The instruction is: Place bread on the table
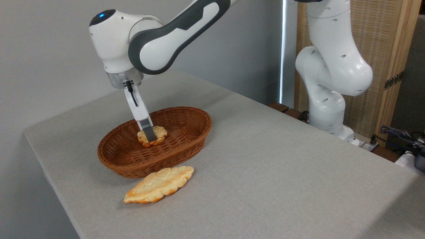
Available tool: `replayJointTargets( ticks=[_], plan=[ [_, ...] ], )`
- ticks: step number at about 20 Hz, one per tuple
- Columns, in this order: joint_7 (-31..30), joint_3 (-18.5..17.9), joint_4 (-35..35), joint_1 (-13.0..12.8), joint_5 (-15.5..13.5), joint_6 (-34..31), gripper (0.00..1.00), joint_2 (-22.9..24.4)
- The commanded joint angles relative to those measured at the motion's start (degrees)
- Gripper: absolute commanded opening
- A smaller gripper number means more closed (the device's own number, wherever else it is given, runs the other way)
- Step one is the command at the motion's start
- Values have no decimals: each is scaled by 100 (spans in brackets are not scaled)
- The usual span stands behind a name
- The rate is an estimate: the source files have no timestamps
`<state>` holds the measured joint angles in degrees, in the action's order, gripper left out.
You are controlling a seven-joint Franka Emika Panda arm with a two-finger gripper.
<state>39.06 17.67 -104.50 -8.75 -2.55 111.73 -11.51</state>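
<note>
The table [282,166] spreads out below and to every side of the gripper [149,135], and the basket [172,146] sits directly under it. A long flat bread [159,184] lies on the cloth below the gripper, just beside the basket's near wall. The bun [160,132] sits at the fingertips, inside the basket, and the gripper appears closed on it. Only one finger shows; the other is hidden behind it and the bun, so how firm the grip is cannot be told. A shallow pinch on that lumpy crust could let the bun slip back into the basket, or it could clip the rim on the way out.
</note>
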Motion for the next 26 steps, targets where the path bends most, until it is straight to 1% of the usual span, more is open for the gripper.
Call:
replayJointTargets(
  ticks=[1, 5, 6, 7, 8, 10, 12, 15, 17, 18, 20, 21, 22, 23, 24, 25, 26],
  plan=[
    [-153, -18, -9, -31, 115, 33, 28, 43],
    [-320, -27, 70, -22, 54, -2, 27, 298],
    [-346, -27, 96, -22, 53, -3, 23, 333],
    [-442, -27, 114, -22, 53, -3, 22, 342],
    [-539, -27, 123, -13, 53, -11, 23, 377],
    [-548, -88, 123, -13, 53, -20, 24, 474],
    [-557, -175, 123, 39, 53, -116, 26, 666],
    [-505, -719, 123, 40, 53, -450, 29, 1009],
    [-470, -1079, 123, 40, 106, -705, 30, 1194],
    [-469, -1308, 123, 48, 115, -793, 33, 1291],
    [-496, -1721, 114, 48, 115, -934, 34, 1449],
    [-478, -1888, 114, 57, 150, -1091, 39, 1493],
    [-443, -2081, 123, 48, 263, -1136, 41, 1502],
    [-408, -2188, 114, 57, 421, -1136, 44, 1502],
    [-390, -2232, 114, 57, 588, -1136, 52, 1494],
    [-399, -2311, 114, 66, 737, -1136, 63, 1485],
    [-416, -2373, 114, 57, 791, -1136, 87, 1467]
  ],
)
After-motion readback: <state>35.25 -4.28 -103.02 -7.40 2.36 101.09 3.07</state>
